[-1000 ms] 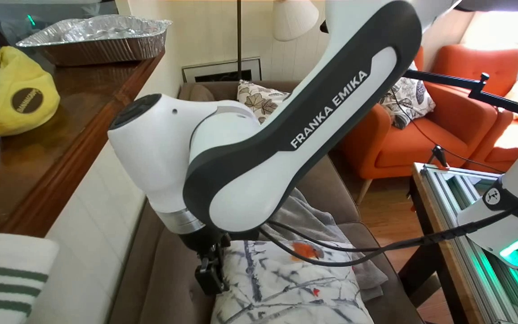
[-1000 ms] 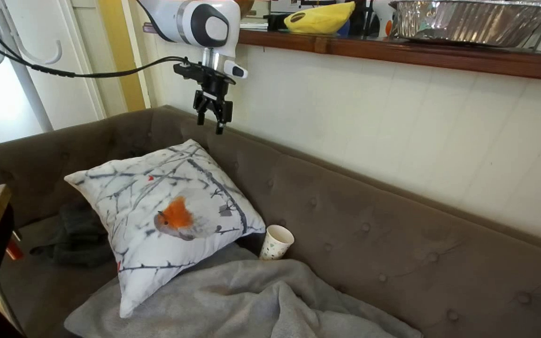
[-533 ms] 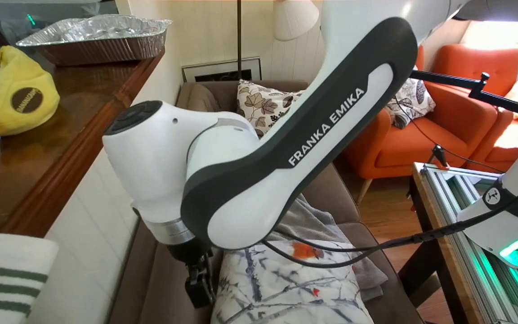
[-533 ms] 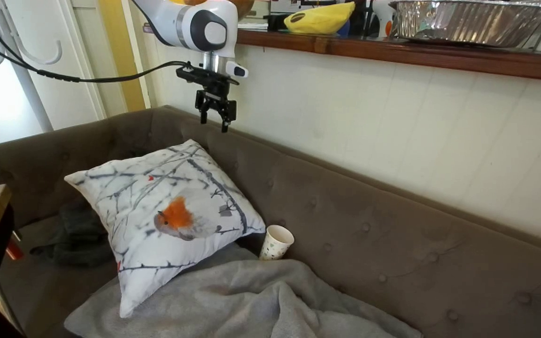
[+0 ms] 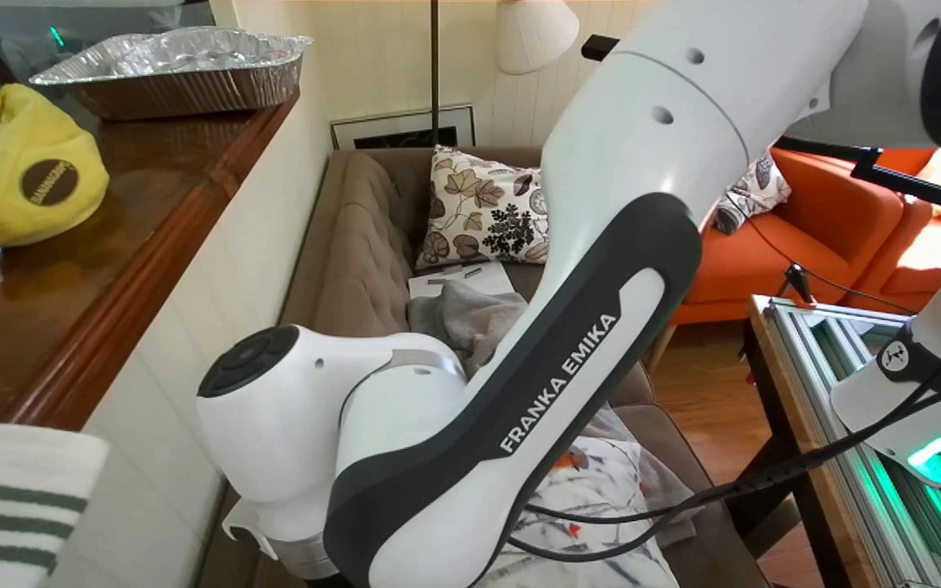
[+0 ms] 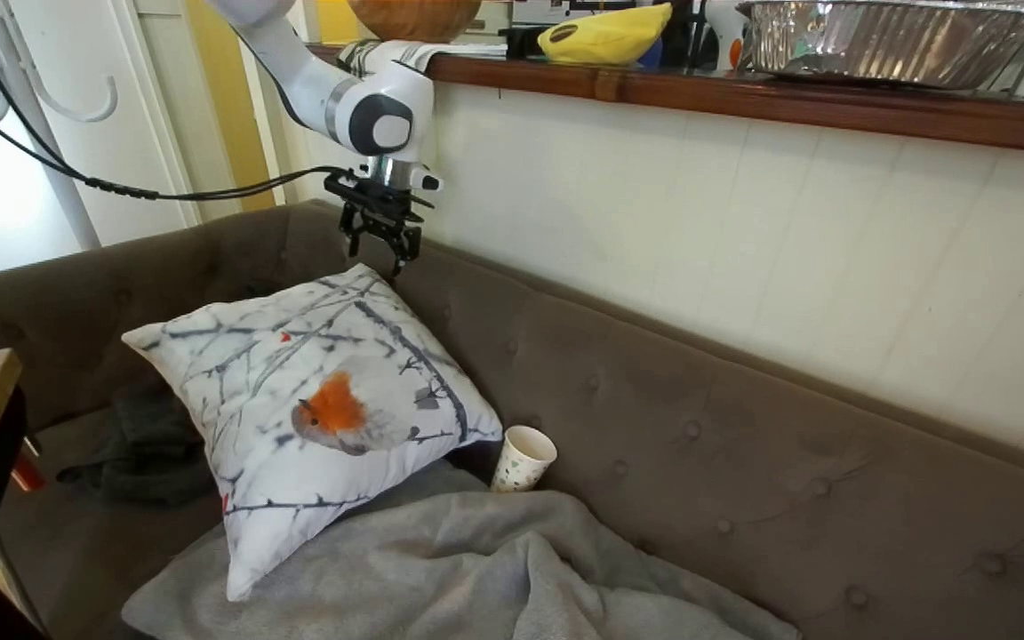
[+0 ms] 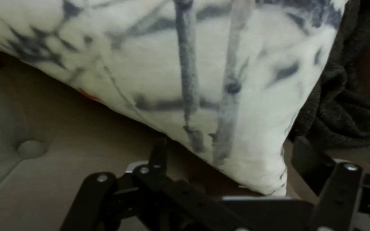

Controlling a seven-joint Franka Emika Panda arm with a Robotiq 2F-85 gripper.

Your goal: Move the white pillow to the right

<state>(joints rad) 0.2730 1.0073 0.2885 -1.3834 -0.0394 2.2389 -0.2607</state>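
Gripper (image 6: 376,260) spread wide near the white pillow (image 6: 312,431)

"FRANKA EMIKA" is printed on the arm (image 5: 560,384), by which the pillow is partly hidden in an exterior view. On a yellow pouch (image 5: 29,163) near a foil tray (image 5: 185,91), lettering starting "BANANA" can be read. In the wrist view the pillow's corner is seen between the parted fingers (image 7: 310,163). In an exterior view the pillow is laid toward the left of the sofa (image 6: 743,427), partly over a grey blanket (image 6: 441,560); a tilted paper cup (image 6: 525,458) is seen just to its right.
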